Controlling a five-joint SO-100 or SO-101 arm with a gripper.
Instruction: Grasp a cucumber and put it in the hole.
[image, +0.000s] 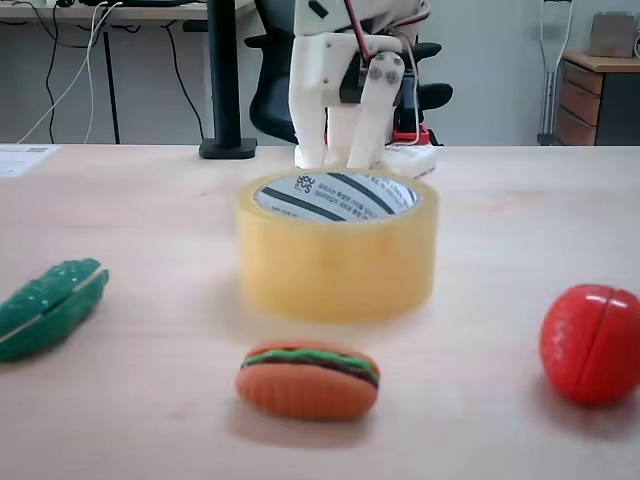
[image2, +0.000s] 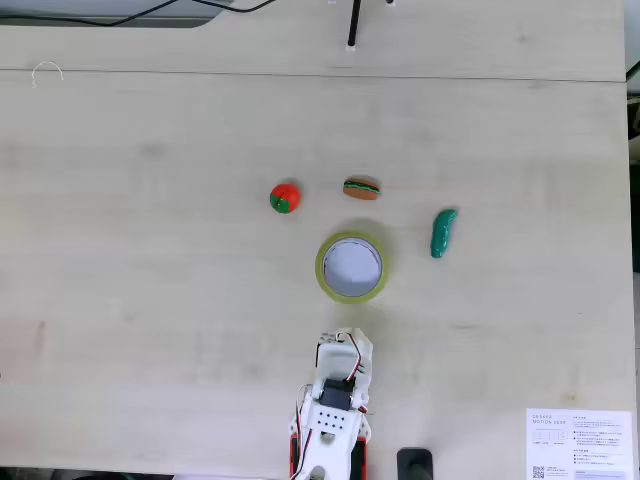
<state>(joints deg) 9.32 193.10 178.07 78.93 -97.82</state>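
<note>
Dark green cucumber (image: 50, 305), yellowish tape roll (image: 337, 262), its core seemingly black-striped white.

On the table (image2: 150, 200), the burger (image: 308, 379) lies on its side in a fixed view, orange bun with a green layer and a dark stripe. The tomato (image: 592, 343) sits to the right of the burger in that view, well apart, red with a seam running down it. From above, the tomato (image2: 285, 198) lies just left of the burger (image2: 361, 188), green showing on it. A printed sheet (image2: 580, 444) lies far from the burger, at the table's lower right corner.
</note>
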